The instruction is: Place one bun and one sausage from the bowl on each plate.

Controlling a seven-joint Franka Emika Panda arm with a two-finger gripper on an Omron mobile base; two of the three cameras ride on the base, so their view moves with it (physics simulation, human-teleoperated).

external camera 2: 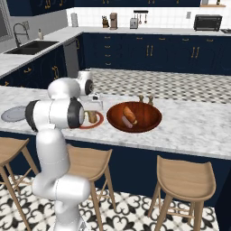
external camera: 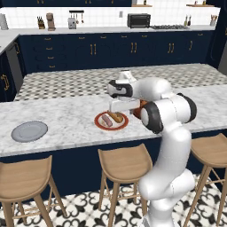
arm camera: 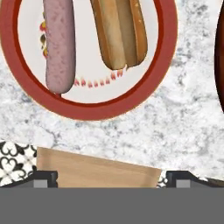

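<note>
The red-rimmed plate (arm camera: 87, 111) holds a pink sausage (arm camera: 59, 43) and a tan bun (arm camera: 119, 30) lying side by side. My gripper (arm camera: 111, 179) hangs open just above this plate's near edge, with nothing between its fingertips (arm camera: 43, 178). In the left base view the same plate (external camera: 99, 125) sits under the hand (external camera: 119, 106) with the sausage (external camera: 106, 120) and bun (external camera: 117, 117) on it. The reddish-brown bowl (external camera 2: 113, 118) to the right holds another bun (external camera 2: 130, 113) and sausage (external camera 2: 126, 122). The grey plate (external camera: 29, 131) lies bare at the counter's left.
Wooden stools (external camera: 124, 162) stand along the counter's front edge below the plates. Two small shakers (external camera 2: 145, 98) stand just behind the bowl. The bowl's dark edge (arm camera: 220, 65) shows close to the red plate's right side.
</note>
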